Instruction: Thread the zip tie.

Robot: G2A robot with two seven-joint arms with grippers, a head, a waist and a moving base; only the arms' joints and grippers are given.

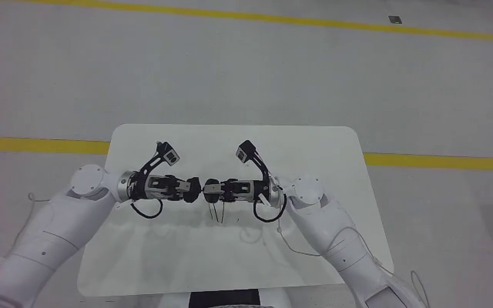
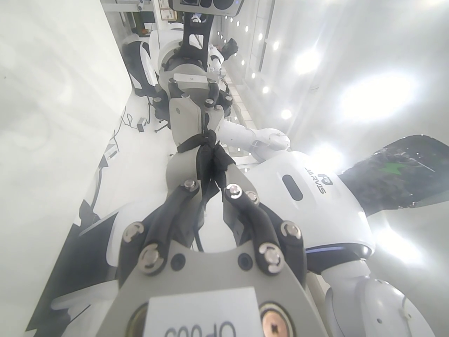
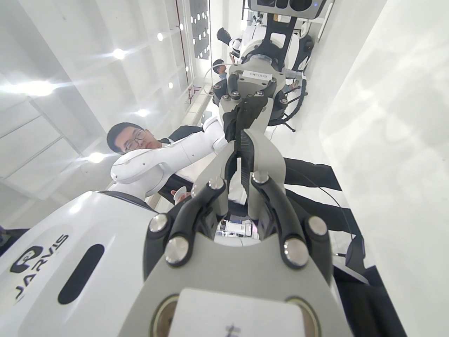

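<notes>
**Two tools, one thin tie in mid-air**

Closest to the robot's chest, the left tool (image 1: 197,188) and the right tool (image 1: 215,189) are meeting tip to tip. Each is clenching on the black zip tie (image 1: 212,212), which is held between their tips, with other thin ties lying on the table (image 1: 323,154) below. To my eye the tie is behaving as light, springy and slick — stiff along its length. I am guessing that gripping close to the head and close to the tail tip is working best, leaving little loose strap to wander. Beyond the pair, the white table is stretching away.
</notes>
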